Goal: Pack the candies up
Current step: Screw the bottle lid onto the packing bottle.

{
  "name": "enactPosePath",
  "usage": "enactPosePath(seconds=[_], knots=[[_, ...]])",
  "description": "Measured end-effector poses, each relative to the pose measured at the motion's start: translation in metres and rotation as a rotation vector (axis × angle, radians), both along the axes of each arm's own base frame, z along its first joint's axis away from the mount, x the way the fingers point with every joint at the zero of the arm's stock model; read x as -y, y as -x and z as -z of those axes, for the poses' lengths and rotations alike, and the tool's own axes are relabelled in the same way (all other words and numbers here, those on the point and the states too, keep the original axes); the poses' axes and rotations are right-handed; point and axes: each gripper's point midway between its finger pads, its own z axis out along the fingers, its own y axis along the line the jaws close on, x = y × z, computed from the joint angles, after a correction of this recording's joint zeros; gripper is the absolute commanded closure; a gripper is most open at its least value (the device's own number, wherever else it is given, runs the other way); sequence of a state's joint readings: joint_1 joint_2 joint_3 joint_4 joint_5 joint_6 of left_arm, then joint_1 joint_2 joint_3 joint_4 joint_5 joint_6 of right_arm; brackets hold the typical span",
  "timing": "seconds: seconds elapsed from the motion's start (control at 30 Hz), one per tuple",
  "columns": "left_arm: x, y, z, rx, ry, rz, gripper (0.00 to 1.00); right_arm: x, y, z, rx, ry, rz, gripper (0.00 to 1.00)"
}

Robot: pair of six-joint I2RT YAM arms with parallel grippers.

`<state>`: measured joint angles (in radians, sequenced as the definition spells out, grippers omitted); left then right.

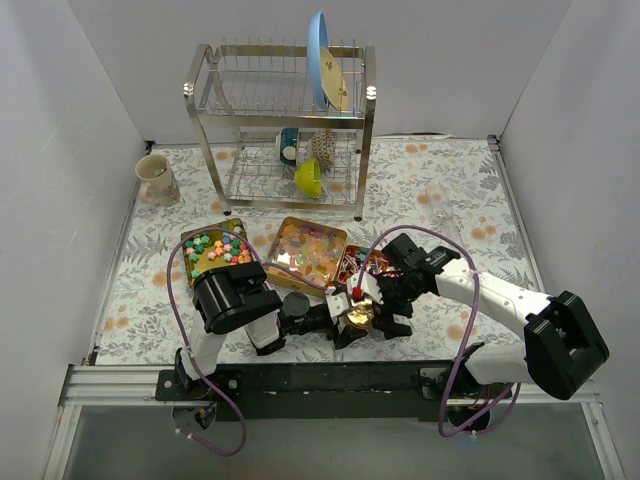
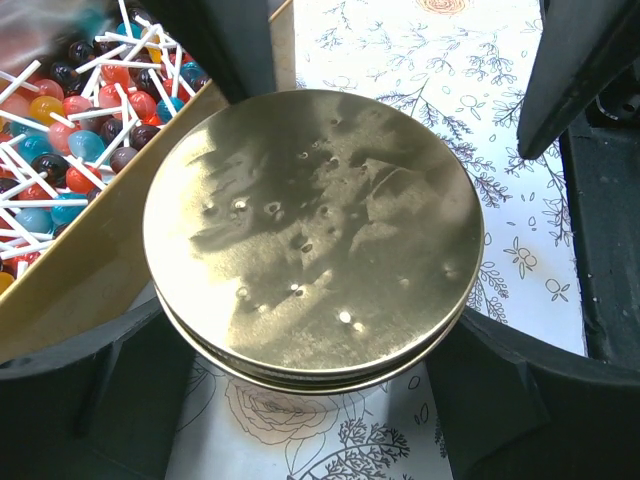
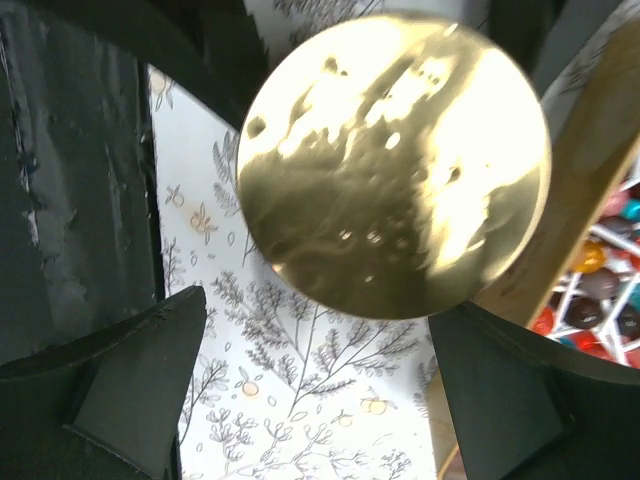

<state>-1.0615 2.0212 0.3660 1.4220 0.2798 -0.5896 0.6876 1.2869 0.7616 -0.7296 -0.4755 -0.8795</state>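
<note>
The candies lie in three gold trays: multicoloured pieces (image 1: 215,248), orange-yellow rounds (image 1: 310,247), and lollipops on white sticks (image 1: 358,266) (image 2: 70,130) (image 3: 600,290). In front of the lollipop tray stands a round tin with a gold lid (image 1: 355,313) (image 2: 310,230) (image 3: 395,165). My left gripper (image 1: 338,322) (image 2: 315,325) is shut on this tin, a black finger (image 2: 90,390) against each side. My right gripper (image 1: 385,318) (image 3: 320,325) hovers over the lid, open, with its fingers (image 3: 140,380) clear of the rim.
A steel dish rack (image 1: 285,130) with a blue plate and a yellow-green bowl (image 1: 309,177) stands at the back. A cup (image 1: 157,180) sits at the back left. The lollipop tray's wall (image 2: 80,290) lies right beside the tin.
</note>
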Motion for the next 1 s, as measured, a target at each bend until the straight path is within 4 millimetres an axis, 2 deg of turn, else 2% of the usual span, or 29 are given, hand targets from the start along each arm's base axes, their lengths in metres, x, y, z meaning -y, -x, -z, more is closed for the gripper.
enactPosePath(seconds=[0.13,0.23,0.37,0.47,0.53,0.6,0.73,0.83,1.0], knots=[[0.000,0.000,0.000,0.000,0.000,0.000,1.00,0.015,0.004,0.005,-0.014,0.053,-0.001,0.04],[0.000,0.000,0.000,0.001,0.000,0.001,1.00,0.032,0.000,0.000,-0.061,0.074,0.059,0.06],[0.000,0.000,0.000,0.001,-0.001,0.004,1.00,0.044,-0.042,-0.036,-0.037,-0.008,0.209,0.03],[0.000,0.000,0.000,0.001,0.000,0.006,1.00,0.030,-0.071,-0.069,0.048,-0.114,0.201,0.03],[0.000,0.000,0.000,0.001,0.000,0.006,1.00,0.015,-0.079,-0.082,0.070,-0.160,0.143,0.04],[0.000,0.000,0.000,0.001,0.001,0.006,1.00,-0.003,-0.081,-0.087,0.055,-0.184,0.069,0.04],[-0.002,0.000,0.000,0.000,-0.001,0.005,1.00,-0.030,-0.074,-0.072,-0.015,-0.194,-0.068,0.04],[-0.002,0.000,0.000,0.000,-0.001,0.004,1.00,-0.038,-0.062,-0.058,-0.052,-0.179,-0.150,0.04],[-0.002,0.000,0.000,0.000,-0.002,0.003,1.00,-0.047,-0.044,-0.050,-0.080,-0.177,-0.262,0.04]])
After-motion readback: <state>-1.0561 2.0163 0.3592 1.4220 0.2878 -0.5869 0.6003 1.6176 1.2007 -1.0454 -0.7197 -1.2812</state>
